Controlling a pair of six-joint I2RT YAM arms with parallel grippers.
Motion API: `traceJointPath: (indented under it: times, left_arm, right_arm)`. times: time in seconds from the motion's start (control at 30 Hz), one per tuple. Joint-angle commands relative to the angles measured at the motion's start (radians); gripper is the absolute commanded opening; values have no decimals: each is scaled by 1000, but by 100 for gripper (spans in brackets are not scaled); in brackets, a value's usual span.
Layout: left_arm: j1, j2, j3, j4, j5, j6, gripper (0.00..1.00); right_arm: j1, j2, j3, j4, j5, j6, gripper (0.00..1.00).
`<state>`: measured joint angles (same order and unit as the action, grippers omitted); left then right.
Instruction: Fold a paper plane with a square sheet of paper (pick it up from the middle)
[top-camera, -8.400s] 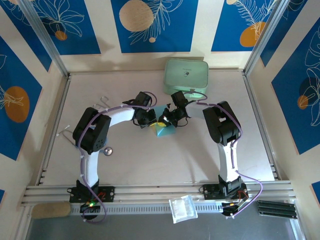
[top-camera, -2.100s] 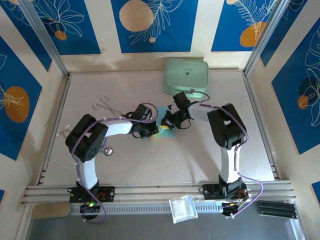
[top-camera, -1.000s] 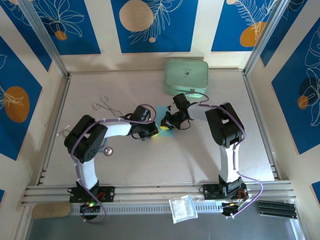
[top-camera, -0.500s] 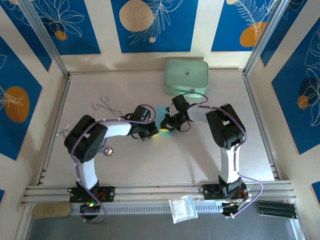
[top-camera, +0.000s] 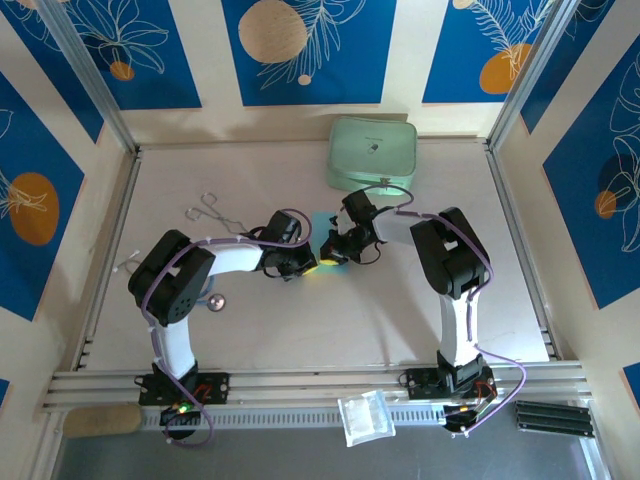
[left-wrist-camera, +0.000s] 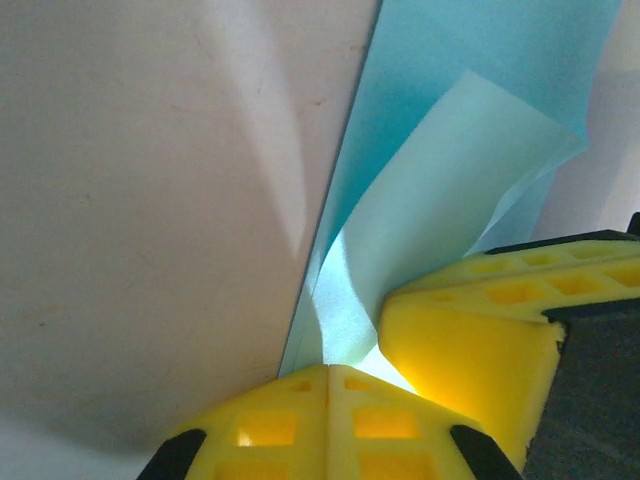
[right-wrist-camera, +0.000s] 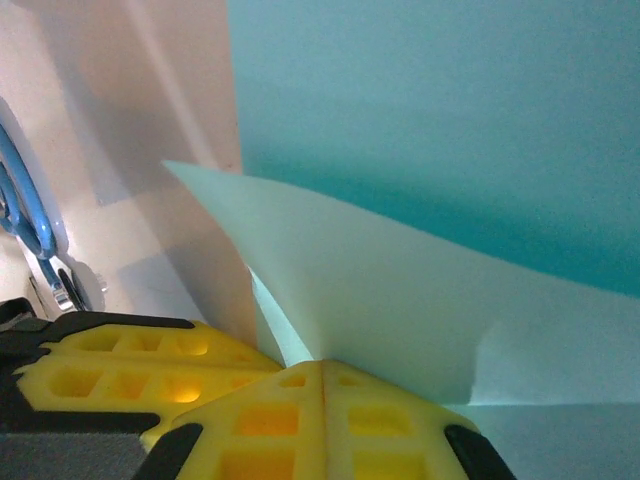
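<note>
1. The table (top-camera: 300, 320) carried the square sheet of paper (left-wrist-camera: 450, 150) at centre frame.
2. The left tool (left-wrist-camera: 328, 370) and right tool (right-wrist-camera: 322, 365) each pinched a raised flap.
3. Uneven pulling could likely tear the sheet or skew the crease.

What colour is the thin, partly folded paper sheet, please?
Sky-blue paper sheet, clearest in the right wrist view.

The sheet of paper (top-camera: 321, 224) lies mid-table (top-camera: 300, 320), between the left gripper (top-camera: 308, 266) and the right gripper (top-camera: 330, 252). A case (top-camera: 372, 152) sits behind it, and forceps (top-camera: 208, 209) lie to its left.
</note>
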<state>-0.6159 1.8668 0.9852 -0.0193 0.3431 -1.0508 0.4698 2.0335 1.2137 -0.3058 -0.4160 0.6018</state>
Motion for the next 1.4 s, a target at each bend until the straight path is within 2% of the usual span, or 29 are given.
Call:
traceJointPath:
  times: [0.0,0.33,0.63,0.8,1.03,1.23,1.37]
  left_arm:
    - [10,24,-32,-139,-53,-13,0]
    - [17,26,-67,-143,-43,-19,0]
    - [16,19,-54,-150,-38,-5,0]
    - [17,17,-47,-138,-27,-4,0]
    - [16,22,-33,-134,-23,-4,0]
    - [16,25,-31,-125,-19,0,0]
    - [15,25,-34,-118,-18,1,0]
  right_arm:
    - [-50,38,19,-20,72,10,0]
    - [-179,67,66,20,39,54,0]
    - [-242,89,81,34,69,95,0]
    - [-266,37,74,62,55,94,0]
    - [-203,-113,-6,92,33,70,0]
    - [-69,-122,-54,74,30,78,0]
    - [-24,-113,-68,74,39,91,0]
